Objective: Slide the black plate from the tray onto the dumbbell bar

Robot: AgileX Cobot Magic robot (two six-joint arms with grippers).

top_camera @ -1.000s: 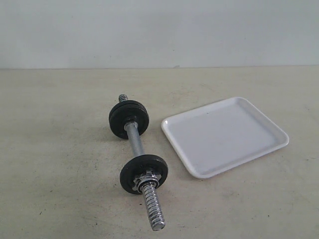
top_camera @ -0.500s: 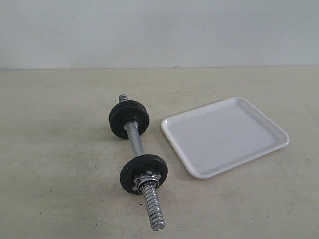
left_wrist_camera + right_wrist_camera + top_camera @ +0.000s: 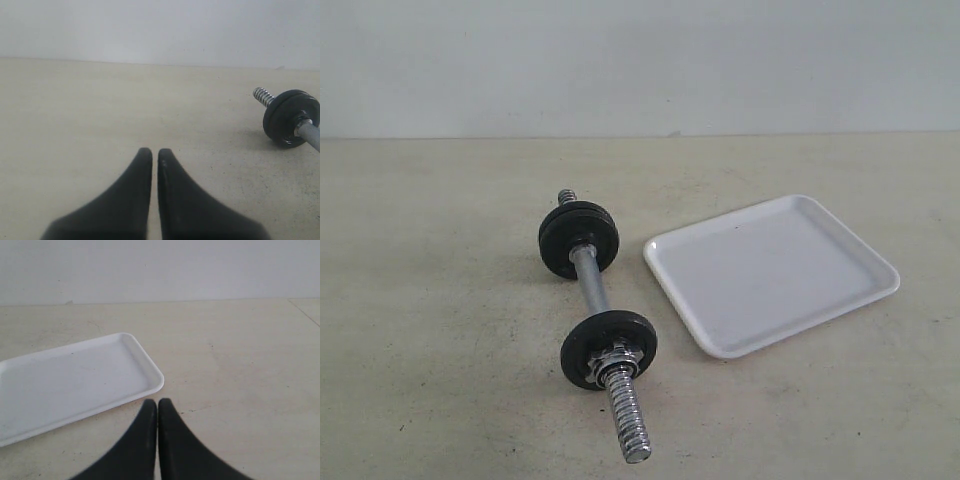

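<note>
The chrome dumbbell bar (image 3: 590,278) lies on the beige table, running from far to near. A black plate (image 3: 610,348) sits on its near part behind a chrome nut (image 3: 613,355), and a stack of black plates (image 3: 578,238) sits near its far end. The white tray (image 3: 770,272) to the right of the bar holds nothing. Neither gripper shows in the exterior view. My left gripper (image 3: 155,152) is shut and holds nothing, with the far plates (image 3: 291,118) off to one side. My right gripper (image 3: 157,403) is shut and holds nothing, close to a corner of the tray (image 3: 150,385).
A pale wall (image 3: 640,60) stands behind the table. Bare threaded rod (image 3: 628,420) sticks out past the near plate towards the table's front.
</note>
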